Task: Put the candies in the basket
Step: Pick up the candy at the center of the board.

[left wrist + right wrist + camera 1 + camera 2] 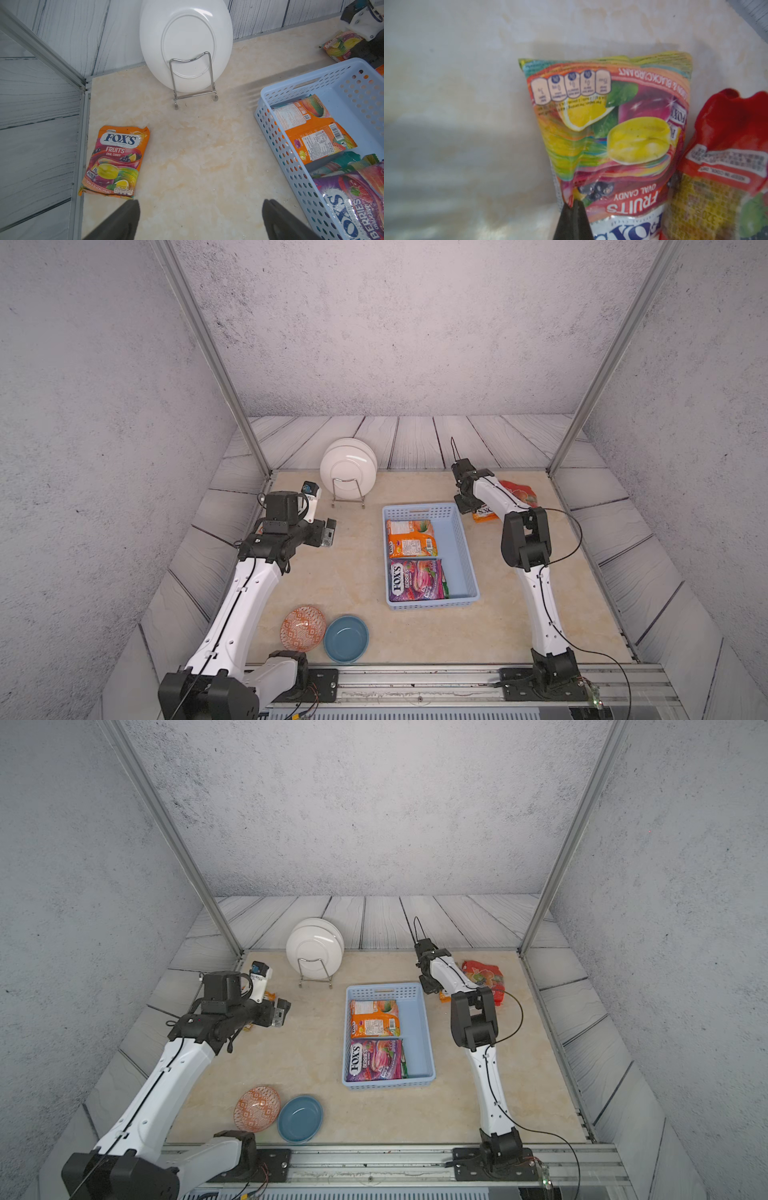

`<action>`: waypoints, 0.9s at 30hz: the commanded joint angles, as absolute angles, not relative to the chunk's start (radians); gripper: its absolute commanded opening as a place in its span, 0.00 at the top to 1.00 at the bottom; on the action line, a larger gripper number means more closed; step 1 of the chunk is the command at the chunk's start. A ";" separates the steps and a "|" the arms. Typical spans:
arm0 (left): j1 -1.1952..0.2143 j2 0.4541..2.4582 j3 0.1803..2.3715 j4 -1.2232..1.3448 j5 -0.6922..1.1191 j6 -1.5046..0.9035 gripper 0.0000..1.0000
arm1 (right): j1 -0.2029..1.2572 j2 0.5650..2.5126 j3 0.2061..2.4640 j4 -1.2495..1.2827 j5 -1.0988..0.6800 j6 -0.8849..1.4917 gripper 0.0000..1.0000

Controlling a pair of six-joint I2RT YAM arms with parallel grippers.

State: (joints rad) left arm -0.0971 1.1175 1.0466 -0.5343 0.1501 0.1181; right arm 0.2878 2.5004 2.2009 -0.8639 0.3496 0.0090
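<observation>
1. The left pincer (200, 220) hovers over bare desk (197, 145), jaws spread wide and empty. The left Fruits bag (115, 162) lies flat to its left, against the desk's left edge near the far corner, with its long axis along that edge; the left arm is much the nearer
2. The basket (457, 556) sits mid-desk between the arms, long axis front to back. Inside, the face-down orange bag (411, 538) lies at the far left and the purple Berries bag (415, 578) at the near left. A green bag (445, 585) peeps from under the purple one; whether one bag or two hides there I cannot tell
3. The right pincer (574, 205) is closed, its tips pinching the film on a long side of the right Fruits bag (612, 124), near the logo end. The bag's long axis runs on ahead of the fingers. This bag lies on the desk just beside the basket's far right corner, so the basket is to the pincer's left; I judge that a lift and a short carry leftward over the perforated wall come next
4. The red bag (519, 491) lies just beside that bag, further right; the right arm is nearer
5. Counted:
   - two pincers
   - six sure candy bags, three on the desk and three in the basket
   - one basket
   - two white plates (348, 464) in one wire rack (348, 493)
   - one patterned bowl (302, 627) and one blue bowl (345, 638)
</observation>
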 commanded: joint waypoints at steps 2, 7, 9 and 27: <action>-0.089 1.092 1.065 -0.542 0.157 0.108 0.02 | 0.296 2.349 2.109 -0.854 0.338 -0.031 1.00; -0.090 1.091 1.063 -0.542 0.158 0.111 0.02 | 0.300 2.263 2.093 -0.869 0.360 -0.059 1.00; -0.089 1.084 1.061 -0.541 0.166 0.109 0.01 | 0.301 2.209 2.051 -0.834 0.362 -0.077 1.00; -0.089 1.081 1.053 -0.536 0.181 0.111 0.01 | 0.406 1.831 1.759 -0.602 0.341 -0.369 1.00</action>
State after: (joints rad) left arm -0.0971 1.0973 1.0462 -0.5343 0.1749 0.1120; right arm 0.3874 1.9369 1.7969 -0.6987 0.3668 -0.2867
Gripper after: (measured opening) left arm 0.984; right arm 0.036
